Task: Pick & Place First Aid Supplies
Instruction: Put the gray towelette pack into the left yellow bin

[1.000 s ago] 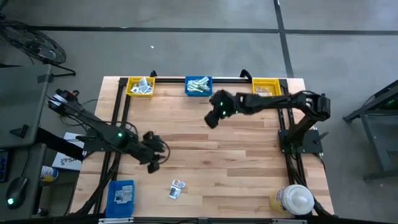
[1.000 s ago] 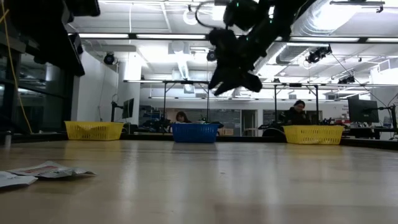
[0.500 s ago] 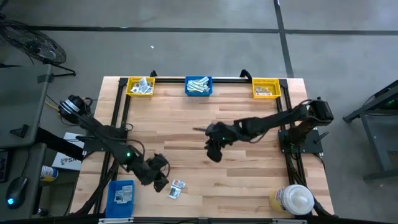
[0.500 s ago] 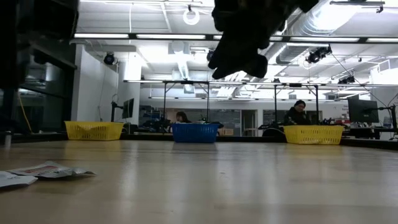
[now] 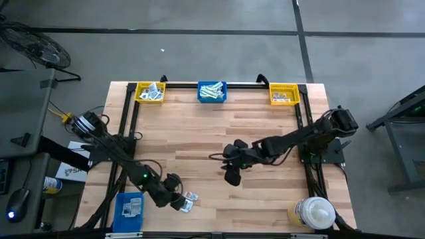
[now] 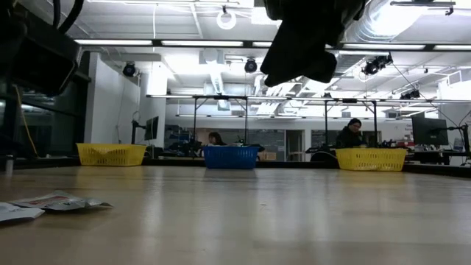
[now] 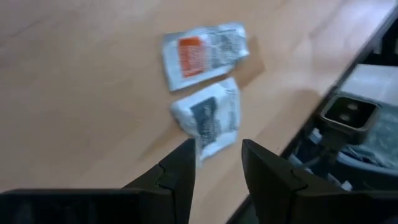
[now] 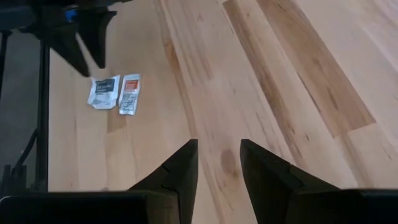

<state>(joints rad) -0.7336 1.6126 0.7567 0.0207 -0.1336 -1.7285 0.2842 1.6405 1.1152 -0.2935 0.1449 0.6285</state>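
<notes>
Two small paper packets lie side by side on the bare wood near the front edge of the table, left of its middle; one shows an orange patch, the other a dark mark. The left gripper hangs just beside them, its two fingers parted by a narrow gap with nothing between them, the nearer packet right ahead of the tips. The right gripper hovers over the middle of the table, well apart from the packets, its fingers likewise a little apart and holding nothing. Along the back edge stand a yellow bin at the left, a blue bin in the middle and another yellow bin at the right, each with packets inside. A white-capped bottle stands at the front right corner.
</notes>
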